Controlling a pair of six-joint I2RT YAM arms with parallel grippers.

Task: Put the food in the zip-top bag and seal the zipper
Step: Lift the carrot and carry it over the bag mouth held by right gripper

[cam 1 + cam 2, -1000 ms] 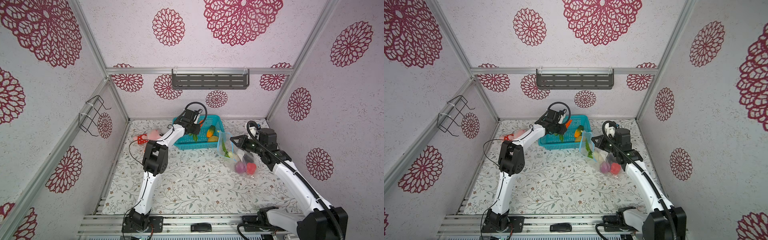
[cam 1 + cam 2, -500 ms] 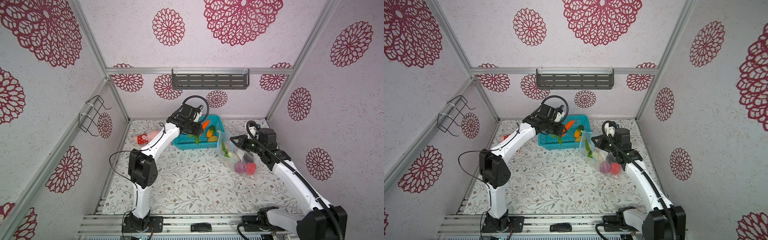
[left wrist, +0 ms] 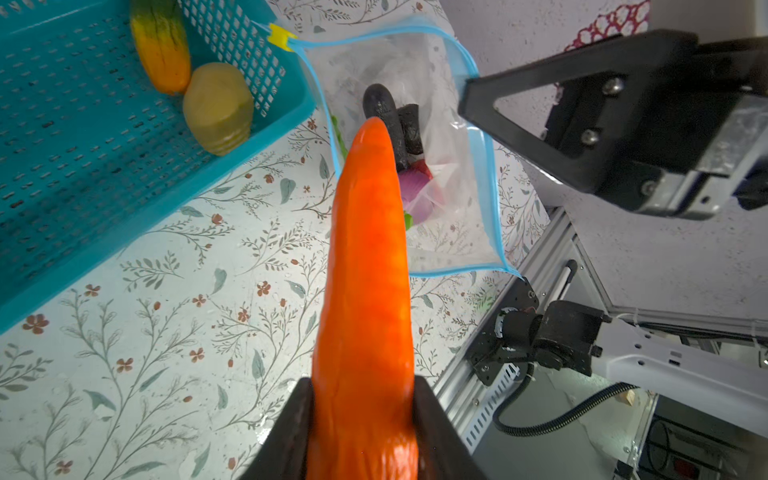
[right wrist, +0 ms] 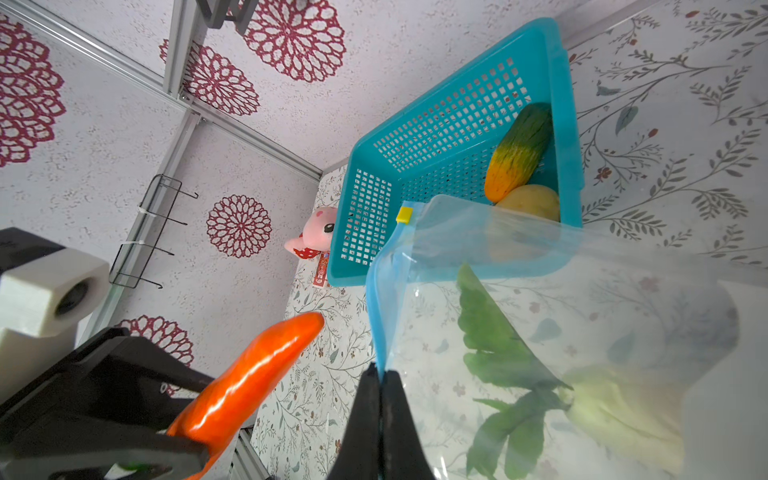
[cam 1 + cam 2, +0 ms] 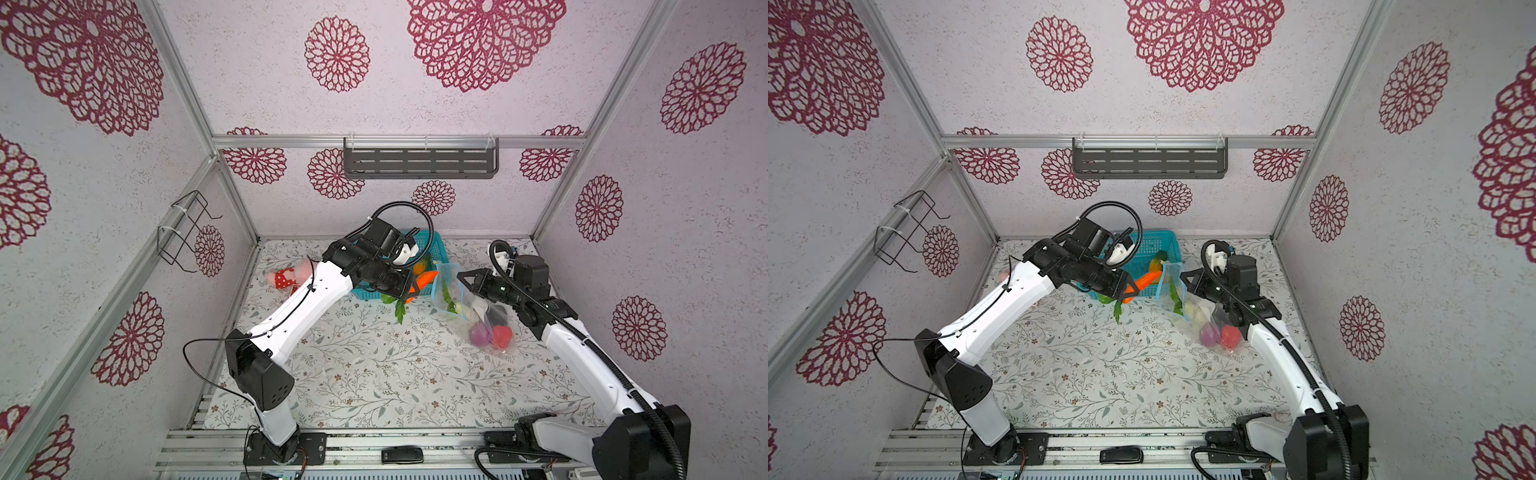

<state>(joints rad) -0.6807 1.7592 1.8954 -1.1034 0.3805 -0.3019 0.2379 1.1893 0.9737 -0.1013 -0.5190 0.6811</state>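
Currently catalogued:

- Left pincer (image 3: 362,380): clenched on the thick end of a carrot (image 3: 365,249), whose tip points straight out from the jaws at the open mouth of the bag (image 3: 457,241).
- Right pincer (image 4: 380,384): pressed shut on the bag's blue zipper (image 3: 484,166), holding that edge up. The bag sags below and ahead of it.
- Inside the bag, beyond the carrot tip: eggplant (image 3: 380,104), onion (image 3: 415,195), red pepper (image 5: 500,336), green leaves (image 4: 498,353).
- Basket (image 3: 124,232): just beside the left pincer, its corner crowding the bag's yellow slider (image 3: 279,36). It holds a potato (image 3: 218,108) and a yellow-green gourd (image 3: 160,41).
- Plush toy (image 4: 318,226): left of the basket, well apart from both pincers.
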